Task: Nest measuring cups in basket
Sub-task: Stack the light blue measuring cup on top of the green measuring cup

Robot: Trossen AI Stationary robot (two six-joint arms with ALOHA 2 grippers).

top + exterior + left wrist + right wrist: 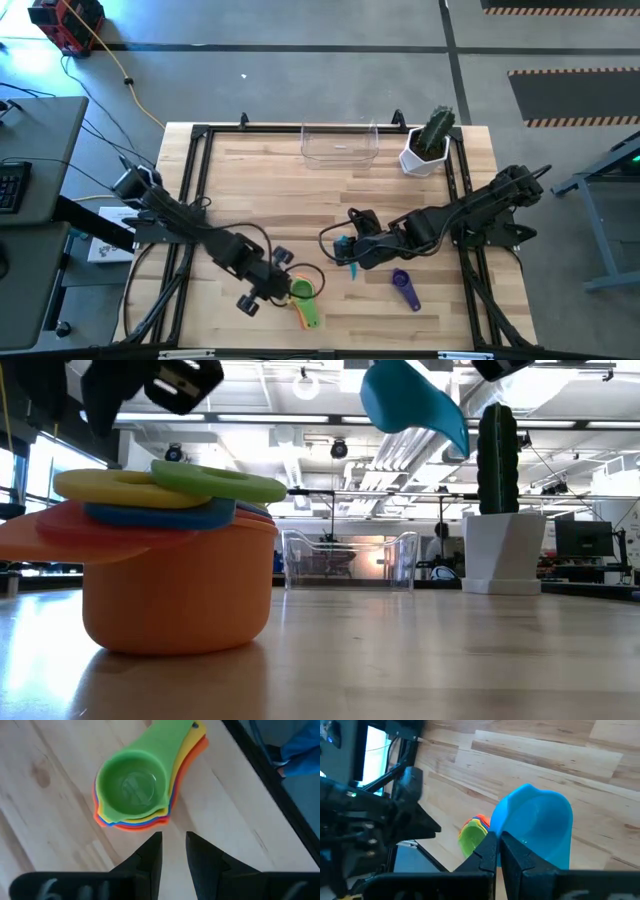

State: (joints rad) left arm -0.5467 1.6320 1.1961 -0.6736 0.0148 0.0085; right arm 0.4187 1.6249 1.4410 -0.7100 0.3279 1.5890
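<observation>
A nested stack of measuring cups [303, 294] stands on the table near its front edge, an orange cup [170, 590] at the bottom and a green one [132, 787] on top, handles fanned together. My left gripper [174, 852] hovers open just beside and above the stack [278, 280]. My right gripper [352, 255] is shut on a teal cup [540, 830], held high over the table's middle [410, 405]. A purple cup [405, 288] lies on the table to the right of the stack. The clear basket [340, 145] stands at the far edge. My right gripper pinches the teal cup between its two fingers at the cup's edge [501, 837]; the fingers hide which part lies between them. They slant down from the table's right side. The cup is lifted clear of the table and tilted, its hollow facing the wrist.
A white pot with a green cactus [428, 145] stands right of the basket at the far edge. A black frame [195, 170] runs along the table's sides. Bare wood lies between the stack and the basket.
</observation>
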